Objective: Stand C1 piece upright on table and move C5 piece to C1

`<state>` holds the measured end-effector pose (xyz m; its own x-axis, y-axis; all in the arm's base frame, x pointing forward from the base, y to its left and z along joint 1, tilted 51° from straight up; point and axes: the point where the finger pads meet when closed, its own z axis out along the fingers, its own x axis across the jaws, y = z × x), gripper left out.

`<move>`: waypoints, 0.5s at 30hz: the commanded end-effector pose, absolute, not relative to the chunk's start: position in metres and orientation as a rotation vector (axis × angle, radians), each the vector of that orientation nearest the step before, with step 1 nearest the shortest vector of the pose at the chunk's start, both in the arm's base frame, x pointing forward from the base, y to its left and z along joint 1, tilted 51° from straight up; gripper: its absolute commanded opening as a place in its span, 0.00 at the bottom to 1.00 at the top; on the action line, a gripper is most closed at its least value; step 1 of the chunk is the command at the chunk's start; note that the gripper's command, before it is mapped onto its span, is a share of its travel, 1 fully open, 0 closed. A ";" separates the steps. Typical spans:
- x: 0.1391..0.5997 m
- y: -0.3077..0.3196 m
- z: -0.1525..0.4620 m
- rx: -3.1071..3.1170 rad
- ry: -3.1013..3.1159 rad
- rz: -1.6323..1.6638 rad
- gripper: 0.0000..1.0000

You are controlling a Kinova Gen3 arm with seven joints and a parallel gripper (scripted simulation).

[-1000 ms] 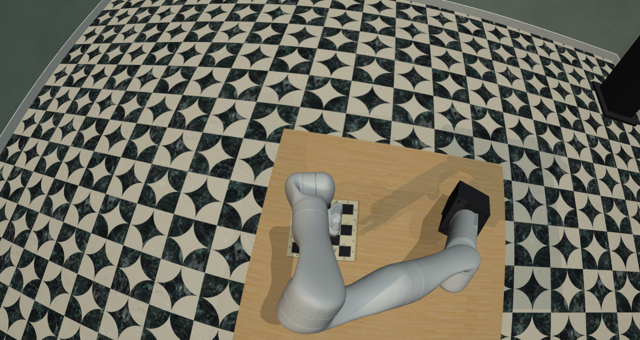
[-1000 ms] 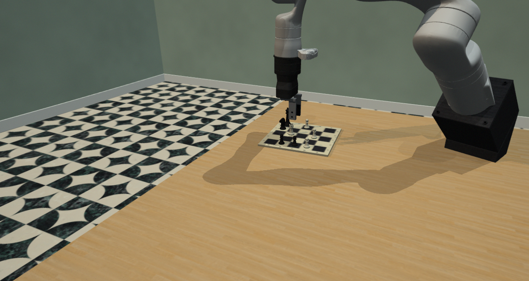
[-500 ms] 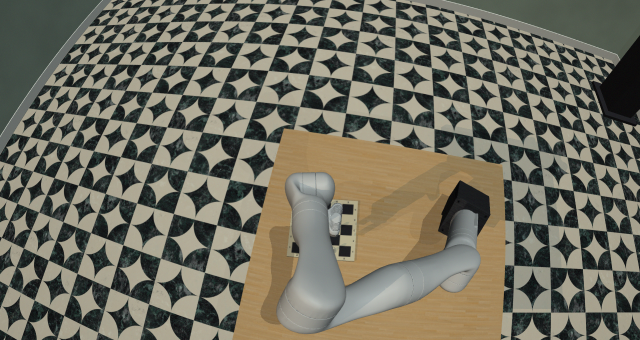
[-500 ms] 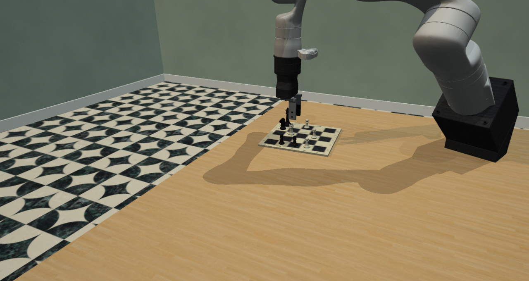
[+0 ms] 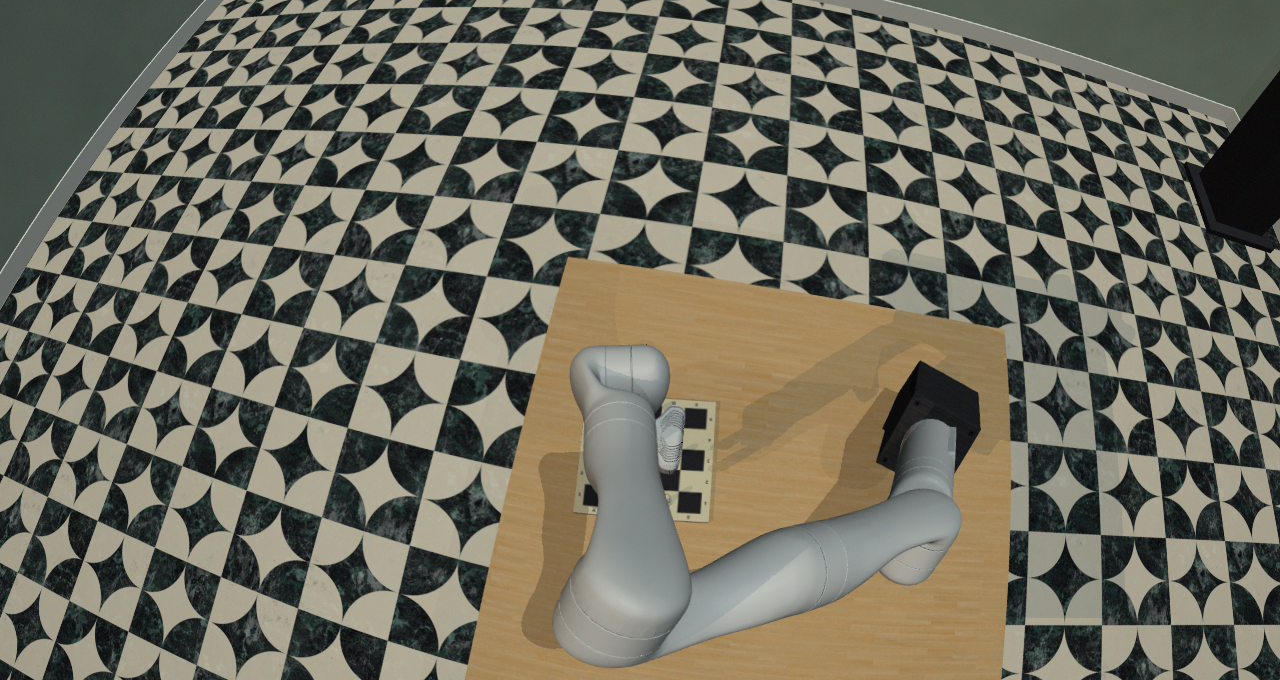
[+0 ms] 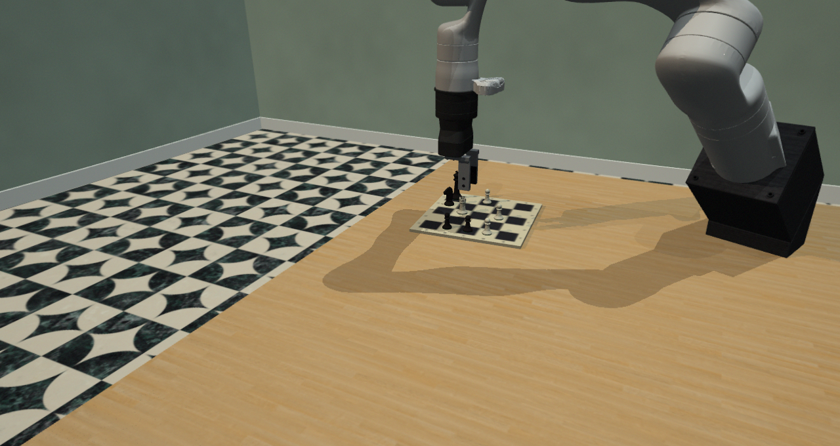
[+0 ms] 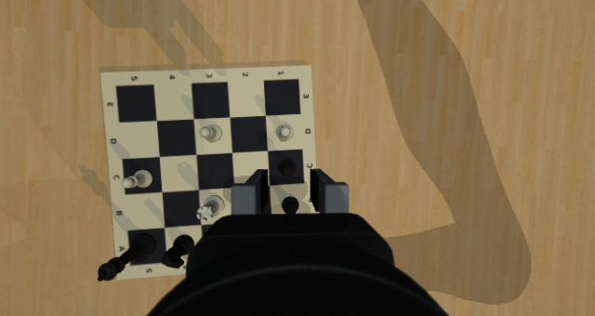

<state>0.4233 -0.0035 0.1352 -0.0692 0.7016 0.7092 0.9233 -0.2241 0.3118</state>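
Black pawn (image 7: 286, 167) stands on C1, at 12 o'clock from the gripper (image 7: 289, 196); jaws part-open, gripping nothing (another dark piece (image 7: 290, 204) sits below them). Closing here would seize nothing.

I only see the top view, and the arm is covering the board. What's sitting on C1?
Observer: A black piece, upright as far as the wrist view shows.
Operator: Is the end effector holding it?
Observer: No. The end effector hangs above the board, open, with nothing between its fingers.
Operator: And what's on C5?
Observer: A white piece, standing inside its square.
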 end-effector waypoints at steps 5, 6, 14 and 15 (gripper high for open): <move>0.424 -0.002 0.134 -1.936 -1.759 -1.176 0.68; 0.424 -0.002 0.133 -1.936 -1.760 -1.175 0.68; 0.427 0.004 0.128 -1.937 -1.760 -1.175 0.68; 0.428 0.005 0.127 -1.937 -1.760 -1.175 0.68</move>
<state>0.4279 0.0028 0.1289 -0.0687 0.7036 0.7073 0.9224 -0.2252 0.3137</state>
